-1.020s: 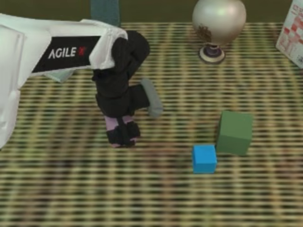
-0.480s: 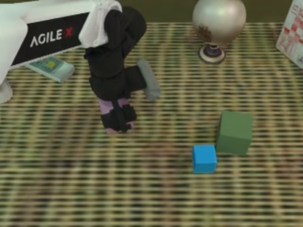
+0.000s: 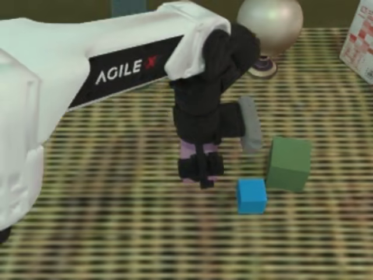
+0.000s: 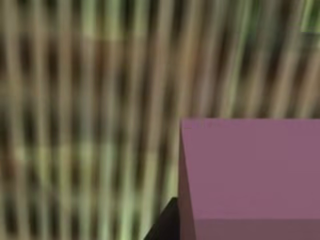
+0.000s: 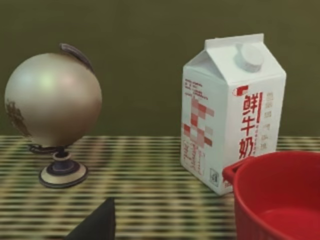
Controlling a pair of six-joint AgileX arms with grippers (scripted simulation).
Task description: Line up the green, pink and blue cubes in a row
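Light pink matte cube (image 3: 187, 150) sits clamped in the left pincer (image 3: 200, 169), just left of the bright blue small cube (image 3: 252, 195) and dull green large cube (image 3: 289, 163).

Carrying pink cube (image 3: 187, 150) in left gripper (image 3: 200, 169); blue cube (image 3: 252, 195) sitting just beside to its right, green cube (image 3: 289, 163) blocking beyond. Leaving open mat (image 3: 105, 221) leftward and below.

The table (image 3: 87, 233) wears a woven pattern of tan, green and brown stripes. On it are a dull green cube (image 3: 289, 163) and a bright blue cube (image 3: 252, 195); a light pink cube (image 4: 250, 175) is held above the table. The globe (image 5: 52, 100) is pearly beige, the carton (image 5: 230, 110) white with red print, the pot (image 5: 280, 195) red.
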